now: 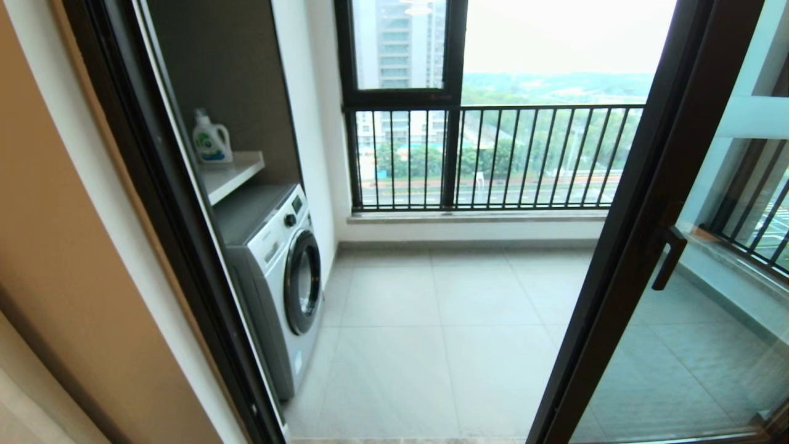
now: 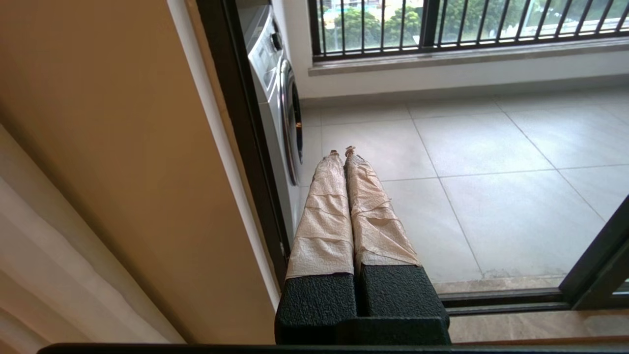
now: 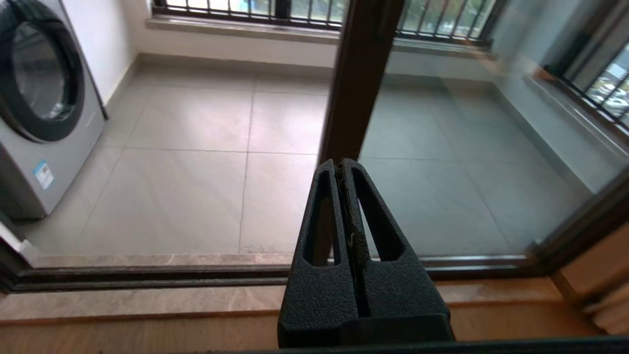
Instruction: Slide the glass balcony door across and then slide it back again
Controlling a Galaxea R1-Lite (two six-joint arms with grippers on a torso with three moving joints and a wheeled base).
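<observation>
The glass balcony door stands at the right of the head view, its dark brown edge frame (image 1: 641, 216) slanting down and a dark handle (image 1: 669, 259) on it. A frosted band (image 1: 752, 117) crosses the glass; no characters show in the part I see. The doorway to its left is open wide. Neither gripper shows in the head view. My right gripper (image 3: 340, 162) is shut on nothing, its tips close before the door's edge frame (image 3: 358, 73); I cannot tell if they touch. My left gripper (image 2: 342, 150), fingers wrapped in tan tape, is shut and empty beside the left jamb (image 2: 245, 147).
A washing machine (image 1: 283, 271) stands on the balcony's left, with a detergent bottle (image 1: 211, 139) on a shelf above. A black railing (image 1: 493, 154) and outer window close the far side. The floor track (image 3: 147, 275) runs along the threshold. A tan wall (image 1: 68, 259) is at left.
</observation>
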